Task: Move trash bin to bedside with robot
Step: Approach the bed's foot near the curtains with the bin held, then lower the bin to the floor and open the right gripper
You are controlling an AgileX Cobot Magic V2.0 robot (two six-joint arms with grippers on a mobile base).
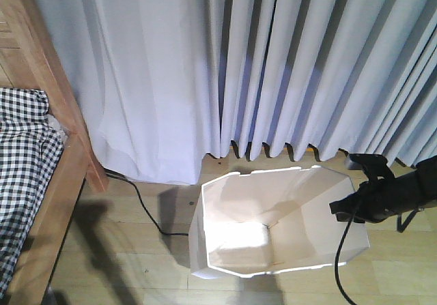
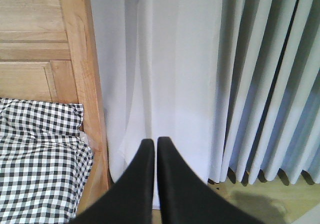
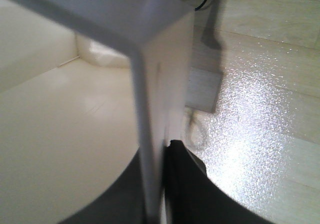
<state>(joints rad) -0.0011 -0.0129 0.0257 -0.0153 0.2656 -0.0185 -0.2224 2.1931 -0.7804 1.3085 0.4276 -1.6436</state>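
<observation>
At my right wrist, the right gripper [image 3: 152,176] pinches the bin's [image 1: 273,202] right wall, a finger on each side. The bin is white, cream inside, upright on the floor and widest side to side. The bed [image 1: 68,175] lies leftward, bare floor between. My left gripper [image 2: 152,151] is closed and empty, nearer the bed.

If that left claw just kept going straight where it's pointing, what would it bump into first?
Most likely the white curtain, just right of the bed post. The left gripper aims at it with nothing visible between, though depth is hard to judge.
</observation>
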